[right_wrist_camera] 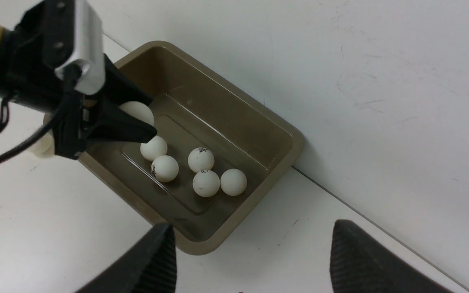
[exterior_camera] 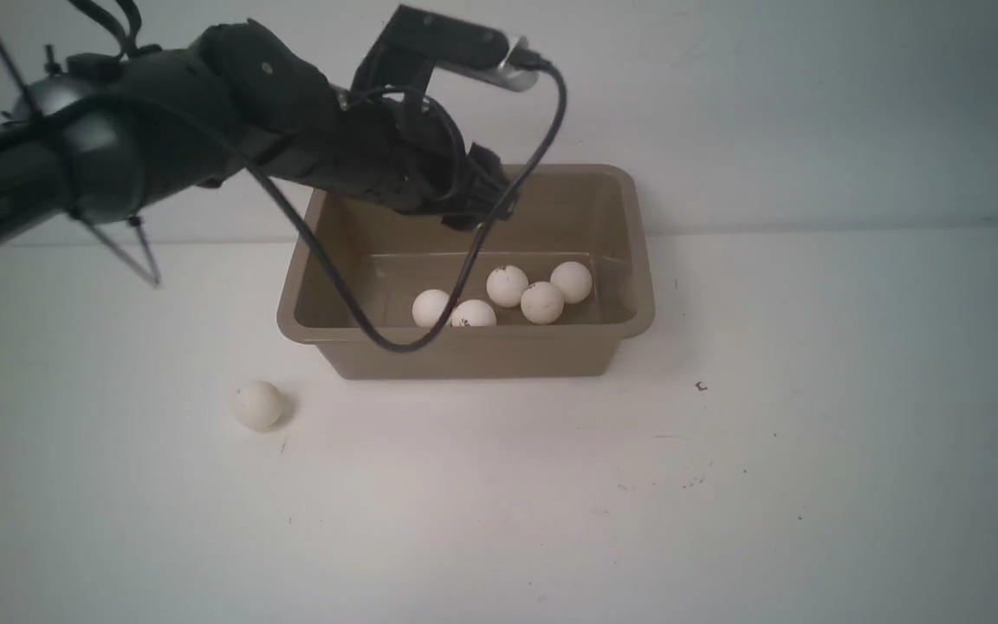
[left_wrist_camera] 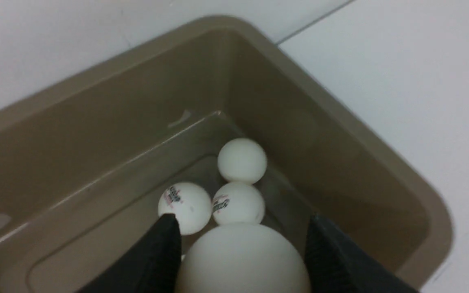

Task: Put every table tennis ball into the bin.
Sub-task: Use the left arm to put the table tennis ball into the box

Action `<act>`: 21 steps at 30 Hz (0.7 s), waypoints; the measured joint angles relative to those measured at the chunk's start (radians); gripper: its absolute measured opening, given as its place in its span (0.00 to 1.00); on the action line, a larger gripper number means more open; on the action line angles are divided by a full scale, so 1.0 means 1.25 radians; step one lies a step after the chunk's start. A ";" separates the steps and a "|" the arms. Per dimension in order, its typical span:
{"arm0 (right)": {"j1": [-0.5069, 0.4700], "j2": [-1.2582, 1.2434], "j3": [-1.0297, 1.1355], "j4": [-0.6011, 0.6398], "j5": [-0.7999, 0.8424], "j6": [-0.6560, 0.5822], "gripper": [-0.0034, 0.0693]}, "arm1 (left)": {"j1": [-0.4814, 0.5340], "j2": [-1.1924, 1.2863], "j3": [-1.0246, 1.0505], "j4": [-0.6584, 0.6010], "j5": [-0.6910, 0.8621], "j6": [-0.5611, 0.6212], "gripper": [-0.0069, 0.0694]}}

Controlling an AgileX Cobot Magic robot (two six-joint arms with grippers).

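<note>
One table tennis ball [left_wrist_camera: 242, 256] sits clamped in the left gripper [left_wrist_camera: 242, 223] over the bin [exterior_camera: 464, 354], clear in the left wrist view, hidden by the arm [exterior_camera: 161, 147] in the front view. Five balls [exterior_camera: 508, 286] lie inside the bin, its long axis side to side there. A loose ball [exterior_camera: 257, 405] rests lower left. Right gripper [right_wrist_camera: 253, 232] stands open.

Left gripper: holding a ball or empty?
Holding. The left gripper has a table tennis ball pinched between its black fingers, over the bin.
</note>
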 joint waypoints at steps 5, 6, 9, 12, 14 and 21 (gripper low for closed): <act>0.000 0.000 0.000 0.000 0.000 0.000 0.68 | 0.012 0.133 -0.107 0.072 0.108 -0.033 0.57; 0.000 0.000 0.000 0.000 0.000 0.000 0.68 | 0.012 0.150 -0.121 0.084 0.121 -0.035 0.59; 0.000 0.000 0.000 0.000 0.000 0.000 0.68 | 0.012 0.192 -0.165 0.119 0.156 -0.056 0.71; 0.000 0.000 0.000 0.000 0.000 0.000 0.68 | 0.013 0.193 -0.201 0.147 0.182 -0.086 0.76; 0.000 0.000 0.000 0.000 0.000 0.000 0.68 | 0.016 0.183 -0.236 0.171 0.221 -0.093 0.76; 0.000 0.000 0.000 -0.001 0.000 0.000 0.68 | 0.076 0.064 -0.307 0.295 0.442 -0.124 0.68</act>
